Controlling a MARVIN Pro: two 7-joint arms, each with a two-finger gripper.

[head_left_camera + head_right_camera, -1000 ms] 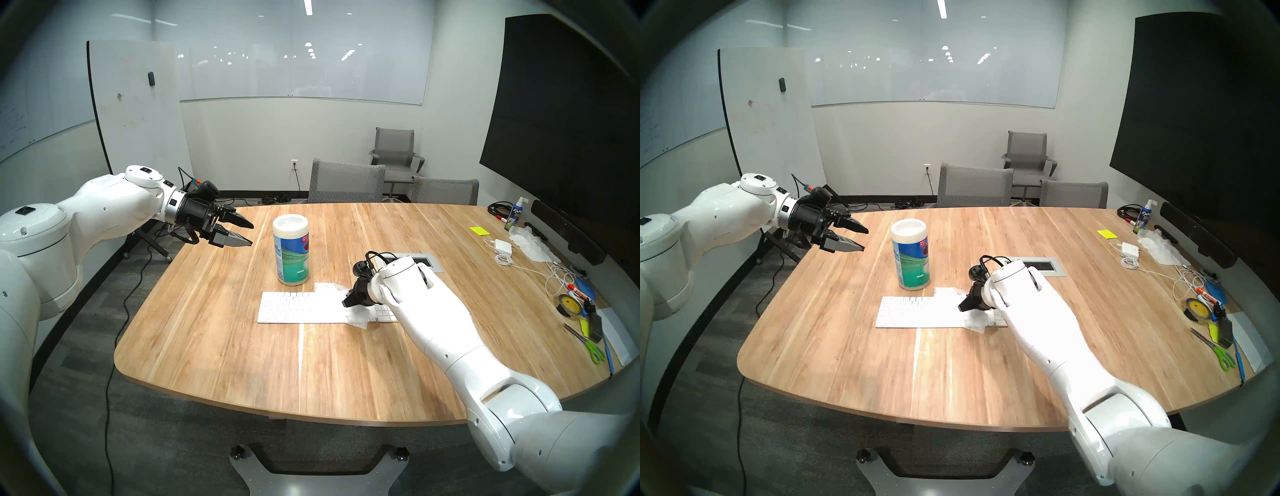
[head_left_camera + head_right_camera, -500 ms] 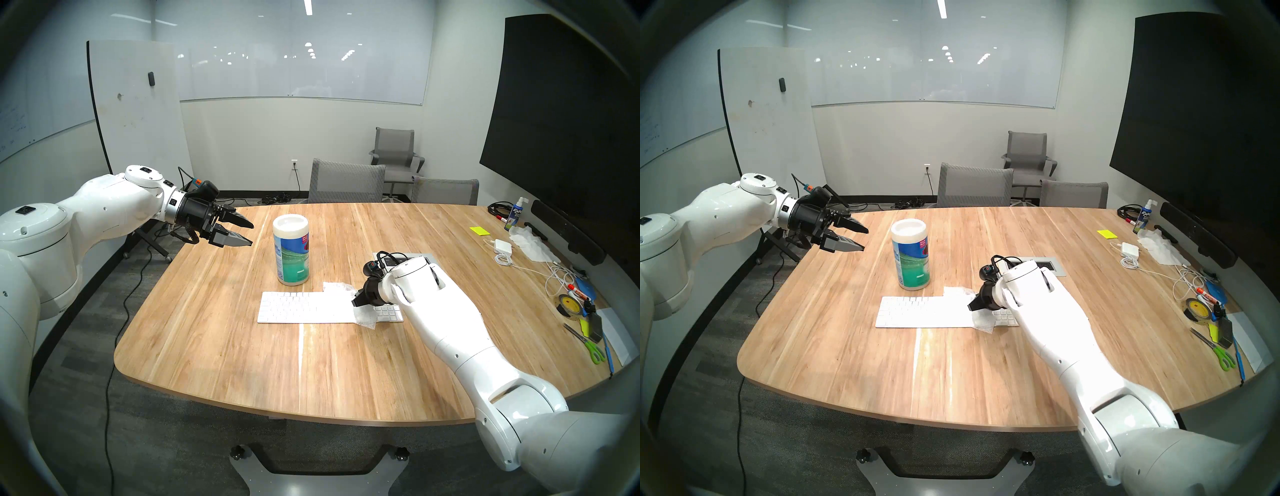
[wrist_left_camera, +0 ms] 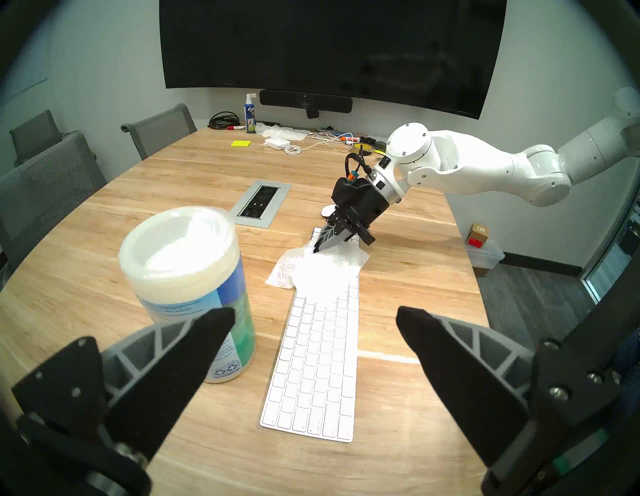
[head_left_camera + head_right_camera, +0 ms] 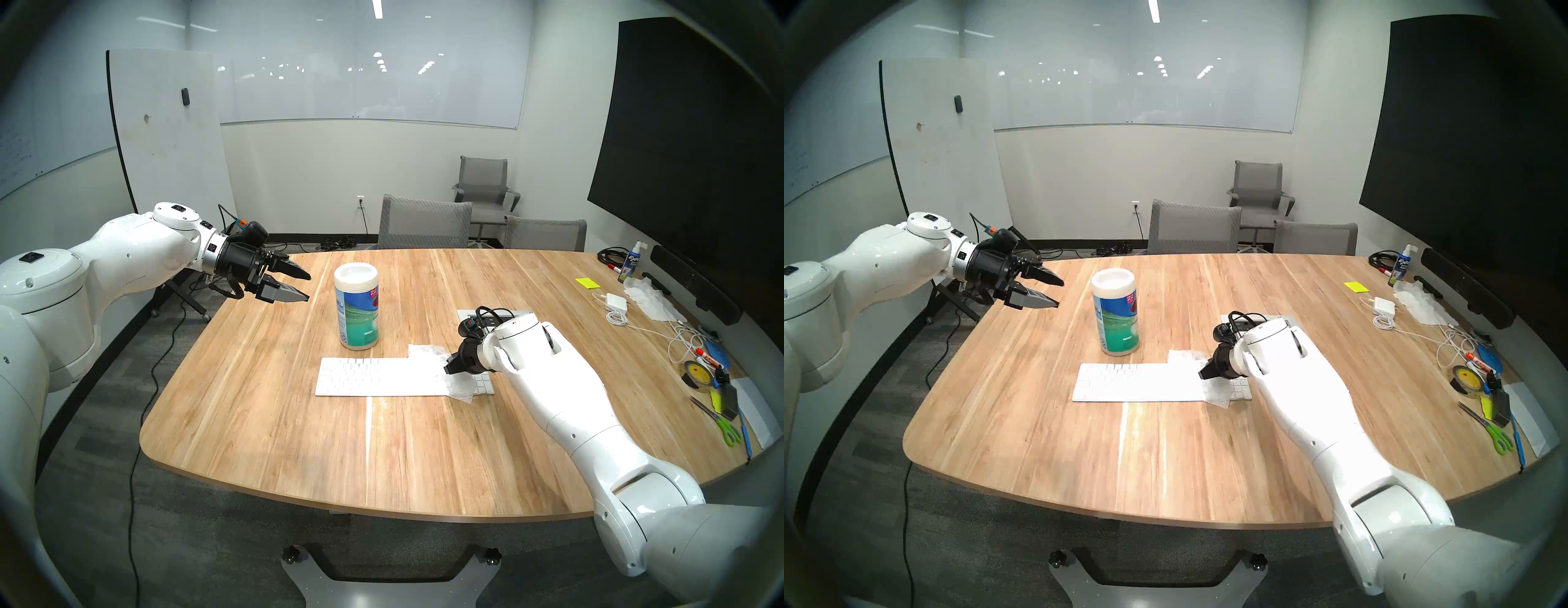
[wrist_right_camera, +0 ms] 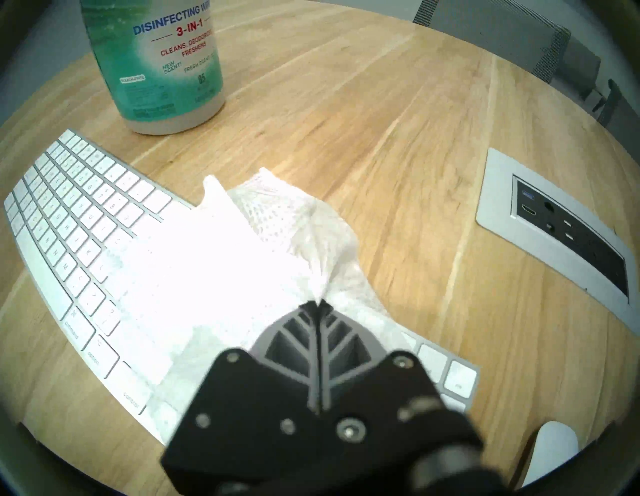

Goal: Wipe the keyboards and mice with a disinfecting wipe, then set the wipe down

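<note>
A long white keyboard (image 4: 369, 378) (image 3: 318, 353) lies flat on the wooden table (image 4: 297, 424). My right gripper (image 4: 447, 369) (image 5: 317, 304) is shut on a white disinfecting wipe (image 4: 460, 388) (image 5: 225, 270), pressing it down on the keyboard's right part. The wipe drapes over the keys and past both long edges. A white mouse (image 3: 328, 210) (image 5: 550, 450) sits just right of the keyboard, hidden behind my right arm in the head views. My left gripper (image 4: 309, 288) (image 3: 315, 315) hangs open and empty above the table's far left edge.
A wipes canister (image 4: 356, 312) (image 5: 162, 65) stands just behind the keyboard's left half. A grey power outlet panel (image 3: 261, 204) (image 5: 561, 235) is set into the table behind my right wrist. Scissors (image 4: 721, 420), tape (image 4: 695, 373), a charger (image 4: 615, 301) and cables crowd the right edge.
My right gripper has slid to the right along the keyboard, dragging the wipe with it and uncovering more keys on the left. The left arm has not moved.
</note>
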